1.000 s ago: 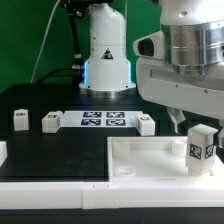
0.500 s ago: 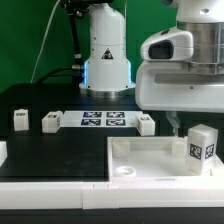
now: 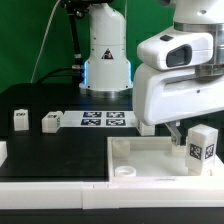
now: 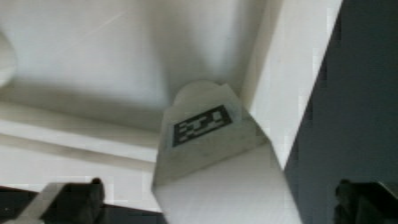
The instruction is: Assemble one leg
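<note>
**Leg stands in its corner as the arm comes down to grip it**

The leg (image 3: 202, 145) stands upright at the corner of the white tabletop (image 3: 150, 162) on the exterior view's right, its black-and-white tag facing the camera. The wrist view shows the fingers (image 4: 71, 203) spread wide, one on each side of the post and clear of it, holding nothing.

The leg appears to have been set into its corner socket, so the main work of the task looks done. The pictures do not show whether it is turned fully home. A further grip and twist may be needed, and the arm is coming down for it.

Another round socket (image 3: 124, 171) sits unfilled at the tabletop's near corner. Two more small posts (image 3: 20, 119) (image 3: 50, 122) wait on the black bench (image 3: 60, 150), beside the marker board (image 3: 103, 120).

Compared with a second ago, the leg has not shifted and neither have the loose parts. The arm has moved. Its silver wrist flange, which filled the upper right of the exterior view, is now partly hidden behind the white hand housing. The white hand housing has swung lower and toward the exterior view's left. It now covers most of a small white block next to the marker board that showed plainly before.
</note>
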You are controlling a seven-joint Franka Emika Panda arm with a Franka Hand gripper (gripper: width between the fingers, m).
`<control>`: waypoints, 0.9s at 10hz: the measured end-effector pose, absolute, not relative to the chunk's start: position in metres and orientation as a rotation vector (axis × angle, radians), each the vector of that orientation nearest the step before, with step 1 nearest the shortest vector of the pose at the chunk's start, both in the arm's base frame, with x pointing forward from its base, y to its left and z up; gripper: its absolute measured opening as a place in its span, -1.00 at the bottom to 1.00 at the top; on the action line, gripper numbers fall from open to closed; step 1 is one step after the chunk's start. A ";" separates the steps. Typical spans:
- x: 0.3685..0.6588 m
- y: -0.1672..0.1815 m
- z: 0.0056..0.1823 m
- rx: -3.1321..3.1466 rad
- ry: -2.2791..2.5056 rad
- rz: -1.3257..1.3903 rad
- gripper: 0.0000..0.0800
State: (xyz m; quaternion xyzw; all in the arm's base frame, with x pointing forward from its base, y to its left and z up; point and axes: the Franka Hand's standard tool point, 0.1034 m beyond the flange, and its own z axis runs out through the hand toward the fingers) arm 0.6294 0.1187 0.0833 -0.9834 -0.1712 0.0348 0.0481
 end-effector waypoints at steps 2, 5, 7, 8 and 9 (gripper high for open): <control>0.630 0.117 0.083 -2.969 -0.657 0.098 0.62; 0.630 0.117 0.083 -2.987 -0.575 0.102 -0.27; 0.628 0.113 0.083 -3.035 -0.116 0.139 -0.27; 0.629 0.112 0.083 -3.035 0.137 0.149 -0.27; 0.629 0.111 0.082 -3.005 0.390 0.162 -0.27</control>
